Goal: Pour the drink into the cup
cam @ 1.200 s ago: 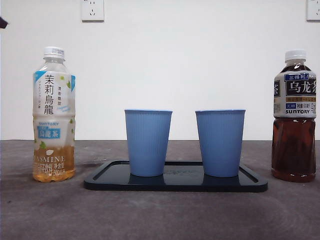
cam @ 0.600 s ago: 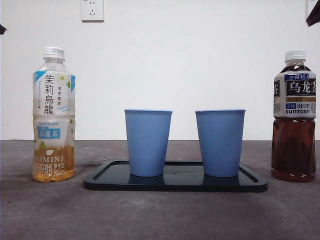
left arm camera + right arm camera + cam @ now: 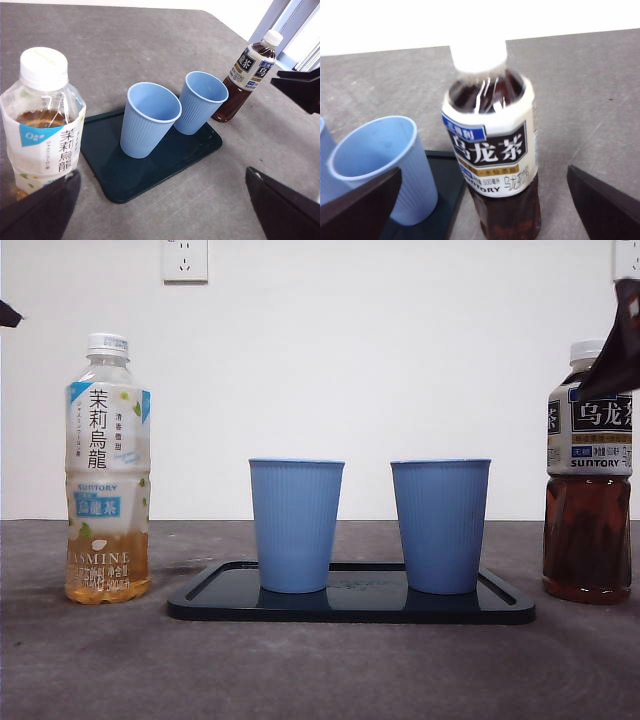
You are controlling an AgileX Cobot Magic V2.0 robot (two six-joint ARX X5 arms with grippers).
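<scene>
The right gripper (image 3: pixel 482 200) is wide open, its two jaws still short of the dark tea bottle (image 3: pixel 492 150) — straight ahead at 12 o'clock, standing upright beside the tray (image 3: pixel 500 605). It is the nearer arm — the left gripper (image 3: pixel 160 200) waits open.

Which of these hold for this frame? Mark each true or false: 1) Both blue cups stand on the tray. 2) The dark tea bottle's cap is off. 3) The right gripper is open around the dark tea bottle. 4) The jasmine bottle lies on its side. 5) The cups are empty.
1) True: both blue cups stand on the tray.
2) False: the dark tea bottle has its white cap on.
3) False: the right gripper is open, jaws still short of it.
4) False: the jasmine bottle stands upright.
5) True.
</scene>
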